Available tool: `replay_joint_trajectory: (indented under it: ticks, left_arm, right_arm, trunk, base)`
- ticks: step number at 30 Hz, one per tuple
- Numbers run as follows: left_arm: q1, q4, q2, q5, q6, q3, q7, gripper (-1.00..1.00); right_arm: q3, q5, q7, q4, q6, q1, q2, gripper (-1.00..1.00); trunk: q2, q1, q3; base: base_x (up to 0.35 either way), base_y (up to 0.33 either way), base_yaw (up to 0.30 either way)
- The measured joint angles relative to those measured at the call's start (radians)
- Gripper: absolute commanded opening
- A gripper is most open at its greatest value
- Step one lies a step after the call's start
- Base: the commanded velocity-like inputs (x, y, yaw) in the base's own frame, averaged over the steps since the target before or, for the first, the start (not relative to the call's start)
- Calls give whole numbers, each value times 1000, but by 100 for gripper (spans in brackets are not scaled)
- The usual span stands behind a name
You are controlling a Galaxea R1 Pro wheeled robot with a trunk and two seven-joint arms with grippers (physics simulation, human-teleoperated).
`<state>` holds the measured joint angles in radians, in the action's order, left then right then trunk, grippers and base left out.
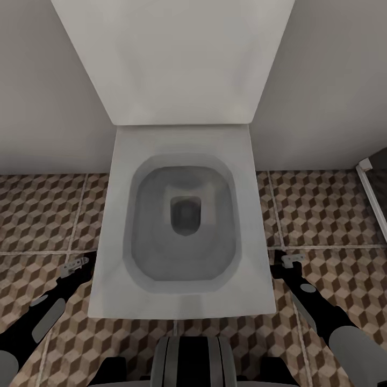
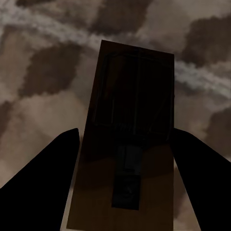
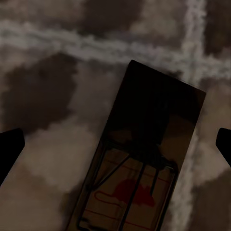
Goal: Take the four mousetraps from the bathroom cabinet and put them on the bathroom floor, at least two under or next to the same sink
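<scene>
The cube-patterned brown, beige and white tiled floor (image 1: 43, 209) carries a white square toilet (image 1: 183, 226) and 2 small brown wooden mousetraps (image 2: 127, 144) (image 3: 144, 159).

Both arms lowered and extended forward, one at each side of the toilet (image 1: 183, 215): left gripper (image 1: 75, 265) beside its front-left corner, right gripper (image 1: 292, 260) beside its front-right corner. In the left wrist view, dark fingers (image 2: 43, 183) spread with a mousetrap (image 2: 127, 139) between them, contact not discernible. In the right wrist view, fingertips (image 3: 9, 149) set wide apart.
</scene>
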<state>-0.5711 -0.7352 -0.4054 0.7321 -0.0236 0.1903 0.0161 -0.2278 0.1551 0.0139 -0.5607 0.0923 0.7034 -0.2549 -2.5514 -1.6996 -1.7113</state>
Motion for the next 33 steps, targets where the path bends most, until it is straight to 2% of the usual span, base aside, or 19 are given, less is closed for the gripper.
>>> replay_joint_trajectory:
  ticks: [13,14,33]
  left_arm:
    - [0,0,-1,0,-2,0,0,-100]
    - [0,0,-1,0,-2,0,0,100]
    - [0,0,-3,0,-3,0,0,100]
  right_arm:
    - [0,0,0,0,0,0,0,100]
    - [0,0,0,0,0,0,0,100]
    - [0,0,0,0,0,0,0,100]
  trunk:
    - [0,0,0]
    - [0,0,0]
    - [0,0,0]
  base:
    - [0,0,0]
    - [0,0,0]
    - [0,0,0]
